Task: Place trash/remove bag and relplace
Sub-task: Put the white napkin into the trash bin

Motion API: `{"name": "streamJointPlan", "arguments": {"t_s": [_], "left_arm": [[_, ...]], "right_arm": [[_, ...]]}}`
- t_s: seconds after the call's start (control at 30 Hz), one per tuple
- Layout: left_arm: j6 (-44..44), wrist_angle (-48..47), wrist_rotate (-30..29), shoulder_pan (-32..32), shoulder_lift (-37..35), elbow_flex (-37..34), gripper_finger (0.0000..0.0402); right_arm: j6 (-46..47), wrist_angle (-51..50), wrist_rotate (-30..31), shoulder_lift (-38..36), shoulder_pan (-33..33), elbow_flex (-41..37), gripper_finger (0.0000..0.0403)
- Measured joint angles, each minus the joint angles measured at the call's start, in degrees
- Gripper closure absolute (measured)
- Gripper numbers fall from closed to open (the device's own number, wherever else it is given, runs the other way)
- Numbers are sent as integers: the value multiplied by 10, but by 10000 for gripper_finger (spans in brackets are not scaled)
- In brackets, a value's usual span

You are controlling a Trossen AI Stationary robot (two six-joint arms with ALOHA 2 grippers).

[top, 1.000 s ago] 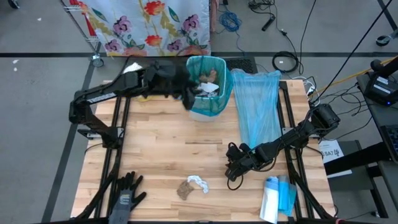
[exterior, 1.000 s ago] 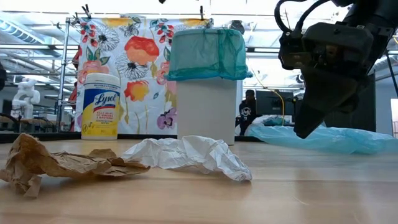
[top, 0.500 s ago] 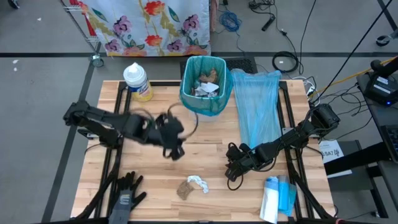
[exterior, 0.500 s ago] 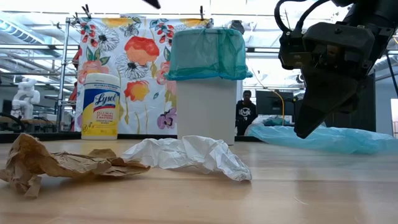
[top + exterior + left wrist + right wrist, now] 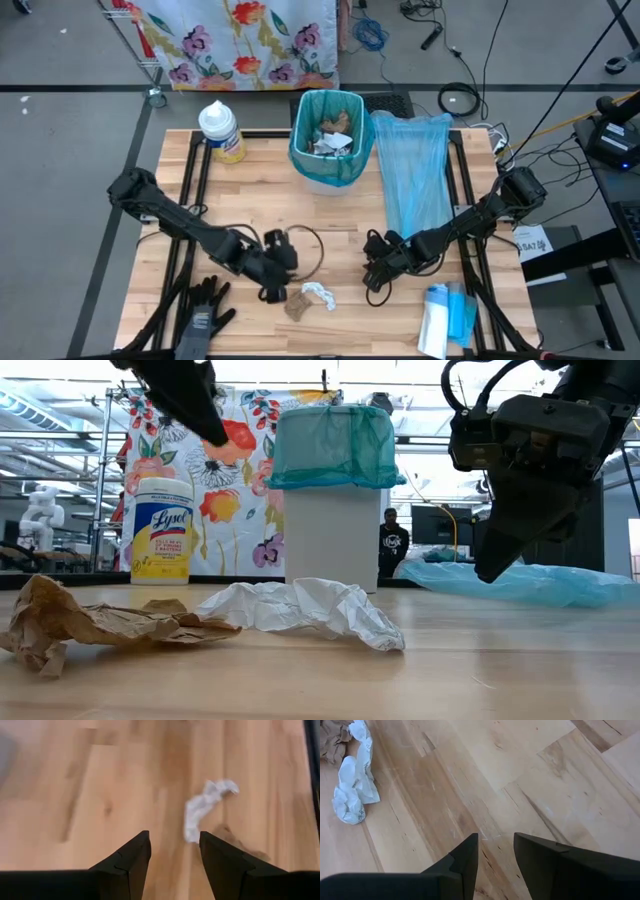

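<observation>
- the left arm has swung away from the bin (image 5: 328,140) and down to the near part of the table (image 5: 250,210); the left gripper (image 5: 272,290) now hangs just beside the last scraps, jaws apart and empty.
- the right gripper (image 5: 376,272) has not moved, low over bare wood right of the scraps, jaws slightly apart, holding nothing.
- the bin, lined with a teal bag, already holds scraps; a spare blue bag (image 5: 415,175) lies flat beside it.
- a wipes canister (image 5: 220,128) stands at the far left; a black glove (image 5: 200,312) lies near the front left corner.
- the trash still on the table is a brown paper wad (image 5: 296,304) touching a white tissue (image 5: 320,293); nothing lies between them and the left gripper.
</observation>
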Motion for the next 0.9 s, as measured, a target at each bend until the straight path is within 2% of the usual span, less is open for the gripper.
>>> {"name": "streamJointPlan", "arguments": {"t_s": [0.23,0.47,0.7,0.8,0.9], "left_arm": [[108,109,72,7,96,0,229],[110,187,93,25,160,0,229],[100,197,141,49,208,0,234],[63,194,158,57,215,0,270],[39,187,176,63,214,1,345]], "right_arm": [[1,0,-1,0,17,0,287],[16,0,-1,0,37,0,287],[30,-1,0,0,46,0,287],[31,-1,0,0,47,0,287],[31,-1,1,0,47,0,287]]}}
